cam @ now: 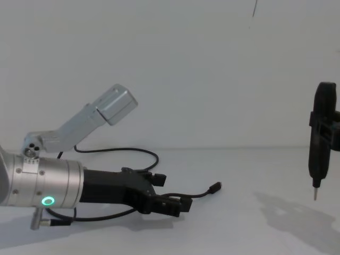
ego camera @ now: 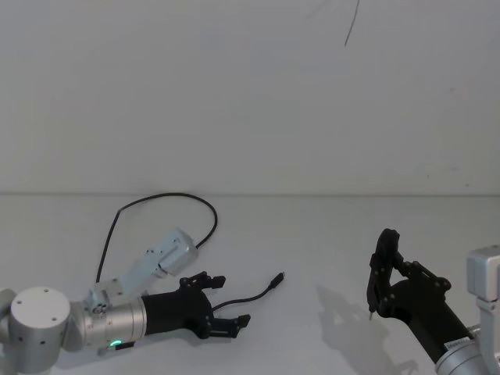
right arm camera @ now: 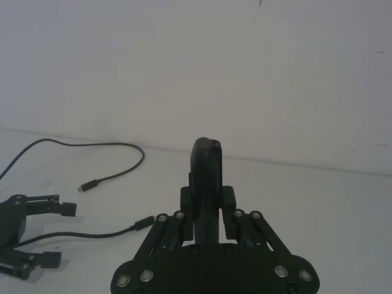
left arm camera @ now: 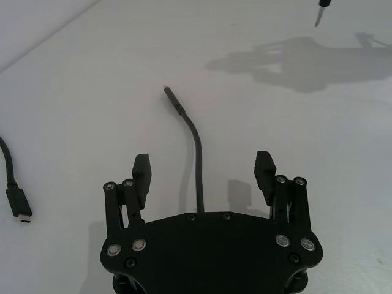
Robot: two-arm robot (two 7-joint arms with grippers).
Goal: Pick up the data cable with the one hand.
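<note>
The data cable (ego camera: 168, 195) is a thin black cord lying on the white table. It loops behind my left arm, and one end plug (ego camera: 277, 277) lies in front of it. My left gripper (ego camera: 229, 301), the chunky one on a silver cylinder with a green ring (cam: 48, 201), hovers low over the table and is open. In the left wrist view the cable (left arm camera: 197, 147) runs straight between the jaws of this gripper (left arm camera: 203, 162), touching neither. The other plug (left arm camera: 18, 205) lies off to one side. My right gripper (ego camera: 383, 273) is raised at the right, shut on a black pointed tool (cam: 321, 133).
The white tabletop (ego camera: 328, 234) ends at a plain white wall (ego camera: 250, 94) behind. The tool's thin tip (cam: 315, 195) hangs above the table at the right, well away from the cable. A thin dark line (ego camera: 350, 27) marks the wall high up.
</note>
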